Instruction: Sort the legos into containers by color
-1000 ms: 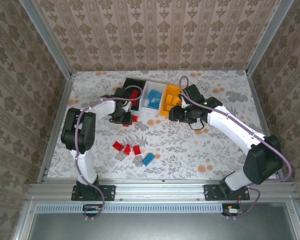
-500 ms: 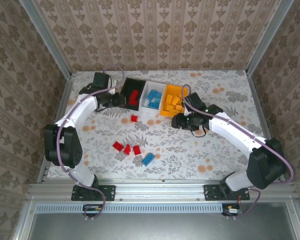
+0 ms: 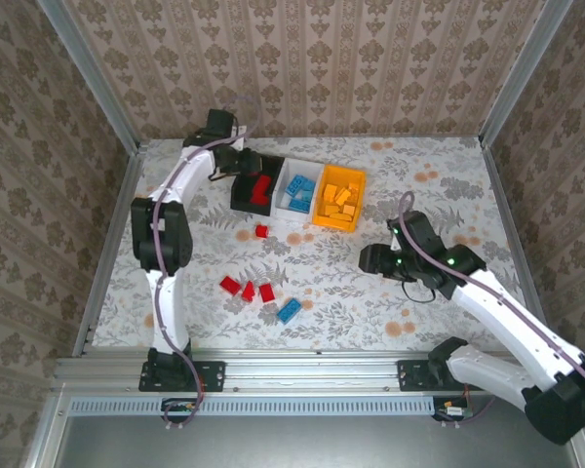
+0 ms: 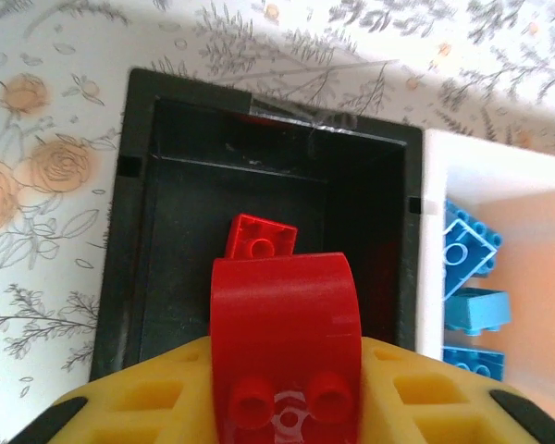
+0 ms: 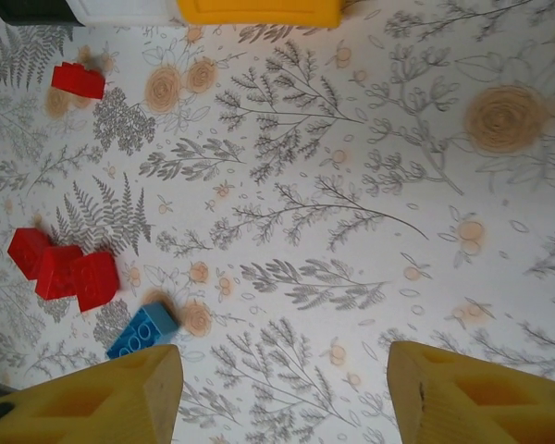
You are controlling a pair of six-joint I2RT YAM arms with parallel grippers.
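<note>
Lego sort: left gripper [image 4: 287,375] over the far-left black bin [image 4: 139,240].
Left wrist view: its fingers pinch a red curved brick [image 4: 285,314] above a small red brick [image 4: 261,239] lying inside. Right wrist view: right gripper [image 5: 282,379] spread wide, empty, over bare table to the right of loose red bricks [image 5: 65,268] and a blue brick [image 5: 143,331].

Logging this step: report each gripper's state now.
Left gripper: closed on a red lego over the black bin.
Right gripper: open, holding nothing.
</note>
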